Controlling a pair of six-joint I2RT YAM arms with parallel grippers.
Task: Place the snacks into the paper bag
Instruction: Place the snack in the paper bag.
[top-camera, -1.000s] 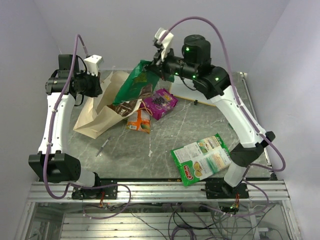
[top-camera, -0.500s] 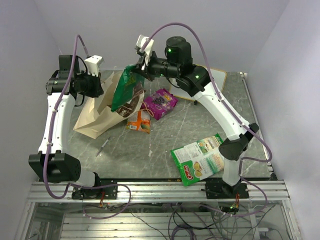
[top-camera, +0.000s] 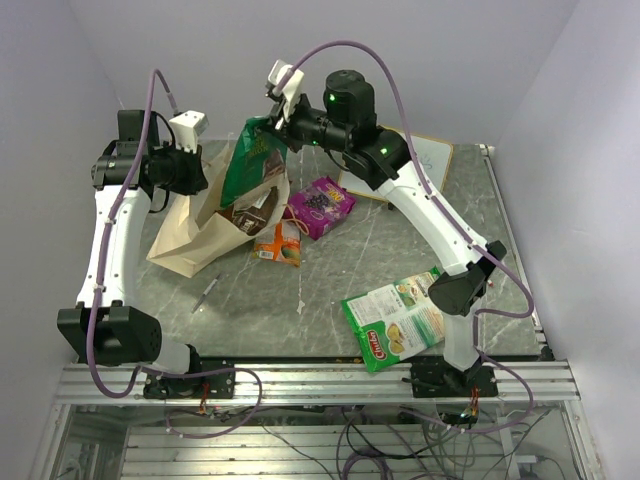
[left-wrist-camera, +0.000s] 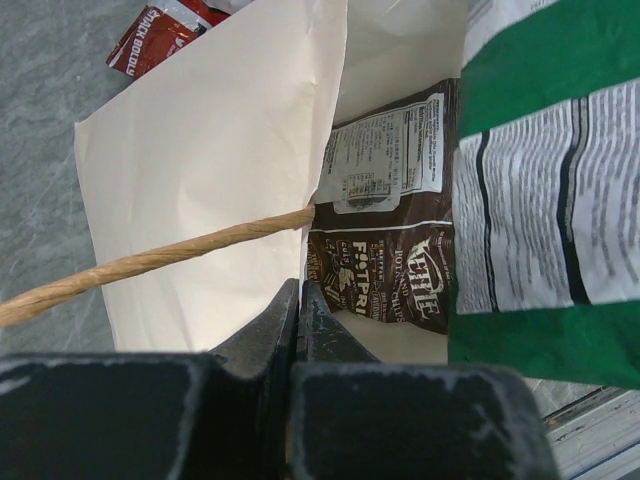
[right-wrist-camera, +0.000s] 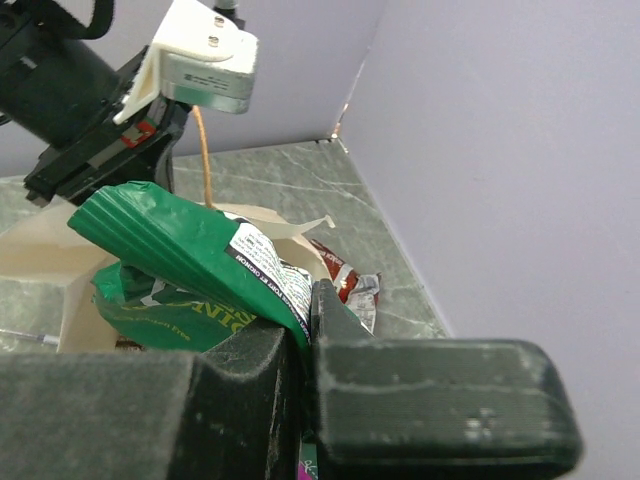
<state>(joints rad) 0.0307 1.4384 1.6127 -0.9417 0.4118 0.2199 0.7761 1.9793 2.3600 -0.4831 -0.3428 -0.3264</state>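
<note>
My right gripper (top-camera: 275, 130) is shut on a green snack packet (top-camera: 250, 160) and holds it tilted over the open mouth of the cream paper bag (top-camera: 190, 240). In the right wrist view the fingers pinch the packet's (right-wrist-camera: 170, 240) top seam at the gripper (right-wrist-camera: 308, 300). My left gripper (top-camera: 197, 172) is shut on the bag's rim (left-wrist-camera: 240, 150), holding it open; the jaws (left-wrist-camera: 298, 292) meet on the paper beside the cord handle (left-wrist-camera: 150, 262). A brown packet (left-wrist-camera: 385, 270) lies inside the bag. Orange (top-camera: 278, 243), purple (top-camera: 320, 207) and large green-and-white (top-camera: 405, 318) packets lie on the table.
A red packet (left-wrist-camera: 160, 35) lies on the table behind the bag. A framed whiteboard (top-camera: 425, 160) lies at the back right. A thin pen (top-camera: 207, 293) lies in front of the bag. The walls stand close at the back and sides.
My right arm has swung left with the green packet, from above the purple packet to over the bag's mouth. The left arm has held still on the bag.
</note>
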